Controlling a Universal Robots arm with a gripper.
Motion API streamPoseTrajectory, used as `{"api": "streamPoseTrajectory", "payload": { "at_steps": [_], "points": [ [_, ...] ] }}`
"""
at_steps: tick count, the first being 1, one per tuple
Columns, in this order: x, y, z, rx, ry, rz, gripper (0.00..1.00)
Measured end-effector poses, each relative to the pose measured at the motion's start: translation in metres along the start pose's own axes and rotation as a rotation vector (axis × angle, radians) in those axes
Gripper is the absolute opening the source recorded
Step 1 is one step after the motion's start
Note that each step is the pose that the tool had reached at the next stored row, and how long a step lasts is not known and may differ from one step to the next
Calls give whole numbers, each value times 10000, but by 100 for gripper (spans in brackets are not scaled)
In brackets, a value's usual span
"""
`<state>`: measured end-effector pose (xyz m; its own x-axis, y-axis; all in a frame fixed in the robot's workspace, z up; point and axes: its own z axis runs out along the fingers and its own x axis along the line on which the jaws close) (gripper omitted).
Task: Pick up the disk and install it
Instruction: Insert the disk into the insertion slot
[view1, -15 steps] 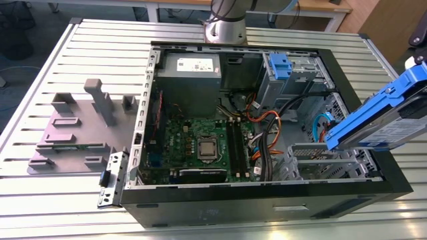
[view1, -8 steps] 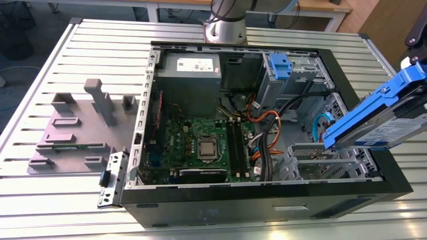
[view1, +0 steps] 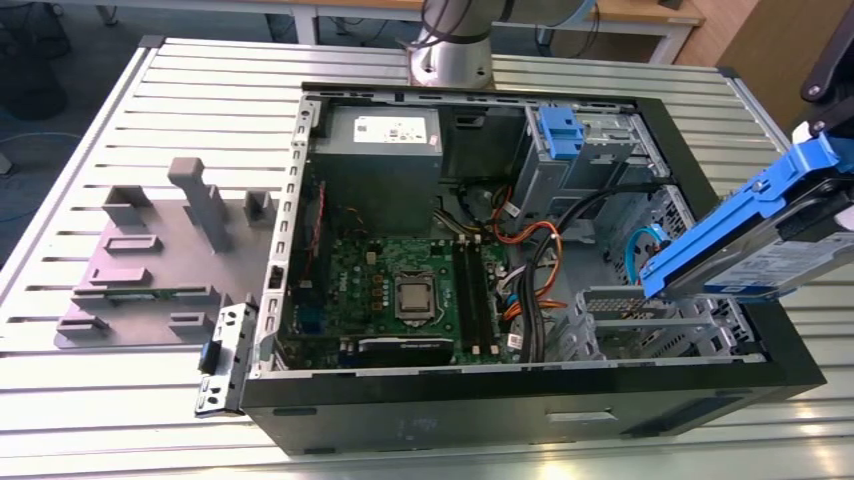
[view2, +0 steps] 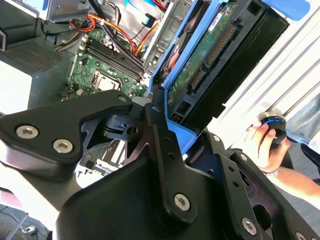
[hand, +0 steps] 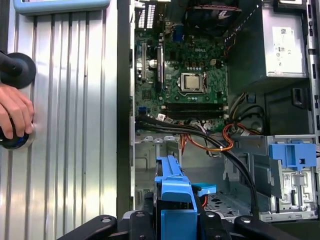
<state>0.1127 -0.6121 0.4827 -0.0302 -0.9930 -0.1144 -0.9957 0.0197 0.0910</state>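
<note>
1. The tool (view2: 165, 120) is a black two-finger unit, clamped on the disk (view1: 761, 235), a flat silver hard drive in a blue plastic carrier bracket. In the second wrist view the black fingers (view2: 155, 125) pinch the bracket's blue edge, with the drive's green circuit side and connector pins facing that camera.
2. Disk location: airborne, clear of the desk (view1: 174, 110) with its ribbed aluminium top, and above the open black computer case (view1: 534, 400) at the exterior view's right edge. It touches no part of the chassis.
3. Key relation: the disk's long axis runs straight out from the tool and is tilted, its high end toward the exterior view's upper right. The grey perforated metal drive bay (view1: 654, 325) lies just below its low end, inside the case corner.
4. In the first wrist view the blue bracket edge projects over the bay floor, with the green motherboard (hand: 192, 85) beyond.
5. Arm pose: wrist held high over the case corner, tool angled downward into it.
6. A person's hand (hand: 15, 112) rests on a black knob on the desk, beside the case.
</note>
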Motion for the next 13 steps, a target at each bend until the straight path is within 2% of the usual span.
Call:
{"api": "streamPoseTrajectory", "payload": {
  "at_steps": [1,9,13],
  "points": [
    [5,-4,46,0,-1,0,37],
    [5,17,68,0,2,1,37],
    [-7,36,89,2,66,6,37]
  ]
}}
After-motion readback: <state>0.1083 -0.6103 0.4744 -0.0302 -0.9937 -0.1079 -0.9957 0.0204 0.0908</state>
